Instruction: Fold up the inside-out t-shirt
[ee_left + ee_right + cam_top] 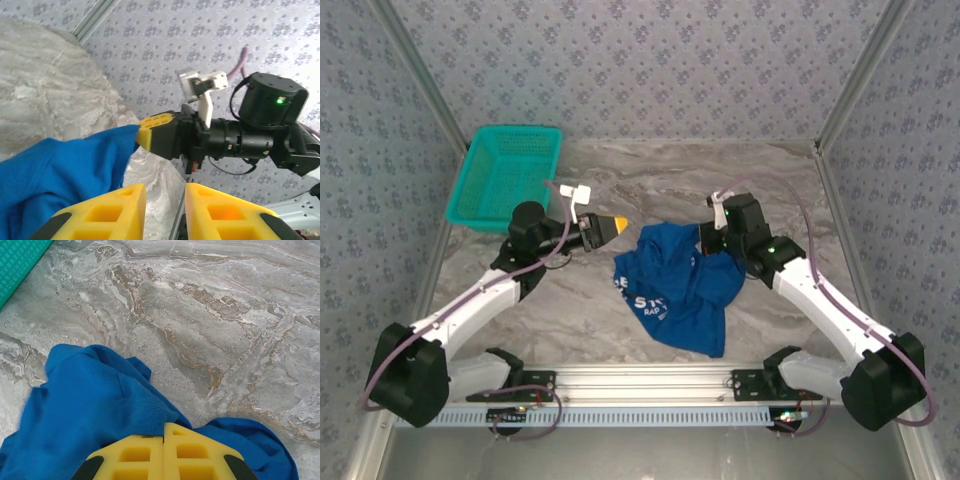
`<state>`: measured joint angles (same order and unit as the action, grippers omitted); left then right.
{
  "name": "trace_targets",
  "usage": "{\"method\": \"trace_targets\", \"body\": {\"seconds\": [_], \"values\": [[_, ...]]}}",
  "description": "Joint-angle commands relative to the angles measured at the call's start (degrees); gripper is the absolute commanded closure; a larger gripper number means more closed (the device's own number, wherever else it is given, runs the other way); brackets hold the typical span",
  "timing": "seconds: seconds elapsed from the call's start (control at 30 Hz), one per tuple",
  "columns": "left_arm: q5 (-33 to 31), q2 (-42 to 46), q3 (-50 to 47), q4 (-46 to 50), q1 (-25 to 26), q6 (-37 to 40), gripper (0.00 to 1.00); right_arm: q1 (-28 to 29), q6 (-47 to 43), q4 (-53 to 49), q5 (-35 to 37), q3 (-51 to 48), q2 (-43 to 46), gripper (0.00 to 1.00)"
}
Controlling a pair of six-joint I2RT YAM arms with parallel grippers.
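From above, the inside-out t-shirt (675,290) lies crumpled on the marble table (770,180), well to the right of the teal basket (505,175) and nearer the arm bases than it is. The left gripper (617,226) hovers between basket and shirt, just off the cloth's basket-side edge. The right gripper (704,243) sits on the shirt's edge farthest from the basket.

In the left wrist view, the left gripper (165,192) has its yellow fingers (120,210) parted, with nothing between them. Opposite it, the right gripper (154,131) pinches a raised blue fold of the t-shirt (60,175).

In the right wrist view, the right gripper (164,429) is clenched, its fingers pressed together on a bunched edge of the t-shirt (90,410). The basket (17,257) shows at the top left corner, well apart from the cloth across bare table (225,315).
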<state>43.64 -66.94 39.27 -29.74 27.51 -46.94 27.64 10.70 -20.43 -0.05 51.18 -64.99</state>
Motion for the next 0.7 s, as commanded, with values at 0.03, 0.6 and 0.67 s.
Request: {"method": "trace_targets", "body": {"seconds": [0.03, 0.6, 0.67], "values": [[-5.78, 0.57, 3.98, 15.27, 1.71, 8.79, 0.66, 0.32, -0.75, 3.17, -7.11, -1.08, 1.26, 1.00], [-48.91, -16.26, 19.96, 29.96, 28.02, 38.93, 0.48, -7.63, 16.29, 1.35, -33.78, 7.67, 1.53, 1.00], [-49.94, -16.65, 20.83, 28.57, 28.04, 39.23, 0.41, -7.61, 16.24, 0.22, -34.15, 8.68, 1.63, 1.00]]}}
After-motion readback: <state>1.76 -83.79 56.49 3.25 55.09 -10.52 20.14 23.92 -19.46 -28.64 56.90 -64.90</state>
